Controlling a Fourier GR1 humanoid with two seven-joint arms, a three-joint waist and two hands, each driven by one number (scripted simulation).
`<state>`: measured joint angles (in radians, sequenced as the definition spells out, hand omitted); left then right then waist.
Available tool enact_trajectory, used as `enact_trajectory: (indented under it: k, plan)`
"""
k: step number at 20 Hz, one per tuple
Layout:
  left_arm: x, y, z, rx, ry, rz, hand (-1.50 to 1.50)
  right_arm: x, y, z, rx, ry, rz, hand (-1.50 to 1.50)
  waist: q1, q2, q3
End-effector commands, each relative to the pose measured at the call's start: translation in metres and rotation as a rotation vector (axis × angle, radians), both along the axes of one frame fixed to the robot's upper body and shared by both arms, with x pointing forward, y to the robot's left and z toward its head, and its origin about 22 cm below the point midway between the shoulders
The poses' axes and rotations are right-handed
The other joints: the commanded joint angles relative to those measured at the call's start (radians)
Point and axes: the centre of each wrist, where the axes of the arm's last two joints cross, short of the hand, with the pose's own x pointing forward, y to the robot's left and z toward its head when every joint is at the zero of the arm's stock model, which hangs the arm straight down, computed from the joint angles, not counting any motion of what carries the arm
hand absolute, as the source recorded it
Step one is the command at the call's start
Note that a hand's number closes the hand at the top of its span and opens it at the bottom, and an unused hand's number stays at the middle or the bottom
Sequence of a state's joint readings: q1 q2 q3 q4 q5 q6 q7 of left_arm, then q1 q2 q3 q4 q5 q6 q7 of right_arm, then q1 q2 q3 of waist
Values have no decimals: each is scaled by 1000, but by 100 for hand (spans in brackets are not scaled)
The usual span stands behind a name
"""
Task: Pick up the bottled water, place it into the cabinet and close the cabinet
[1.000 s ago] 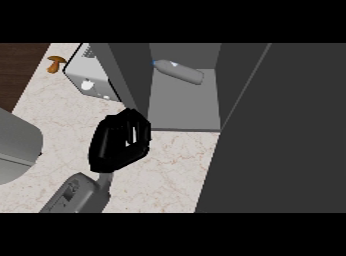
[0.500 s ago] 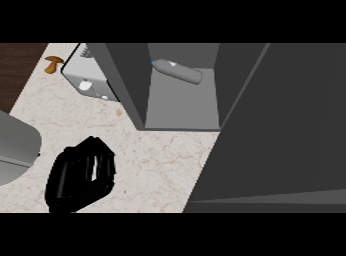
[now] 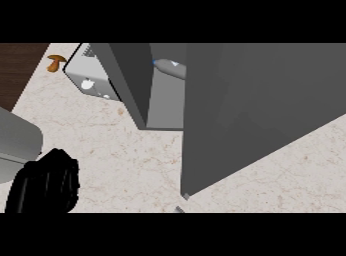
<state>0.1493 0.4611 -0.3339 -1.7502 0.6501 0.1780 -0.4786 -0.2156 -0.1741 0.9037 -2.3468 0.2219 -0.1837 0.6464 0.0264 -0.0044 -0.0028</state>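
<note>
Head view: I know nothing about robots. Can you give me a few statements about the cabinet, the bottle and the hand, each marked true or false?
1. The bottled water lies inside the cabinet. True.
2. The left hand is holding the bottled water. False: it is low at the view's left over the counter, well apart from the bottle.
3. The cabinet door is fully shut. False: it stands partly open, and the bottle shows through the gap.
4. A brown mushroom shows left of the silver appliance. True.
</note>
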Motion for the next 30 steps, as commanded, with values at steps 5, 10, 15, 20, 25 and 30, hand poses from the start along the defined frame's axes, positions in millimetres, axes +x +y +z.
enact_trajectory:
  k: [5, 10, 15, 20, 25, 30]
  plan:
    - [-13, 34, 7, -10, -16, 3, 150, 34, 59, 6, 67, -59, -58, 150, 24, 6, -1]
    - [-20, 45, 2, 8, -14, -20, 150, 62, 58, 19, 121, 32, -145, 150, 31, 12, -1]
    - [-24, 54, 4, 9, -14, -17, 150, 128, 60, 29, 156, 148, -134, 150, 22, 16, 2]
    - [-39, 79, -1, 6, -12, 3, 150, 185, 50, 23, 189, 233, -130, 150, 9, 12, 2]
    - [-43, 86, 14, 1, -9, -12, 150, 244, 30, -5, 135, 235, -149, 150, 8, 11, 3]
    - [-33, 84, 13, 13, -9, -24, 150, 271, -1, -13, 122, 245, -187, 150, 8, 17, 3]
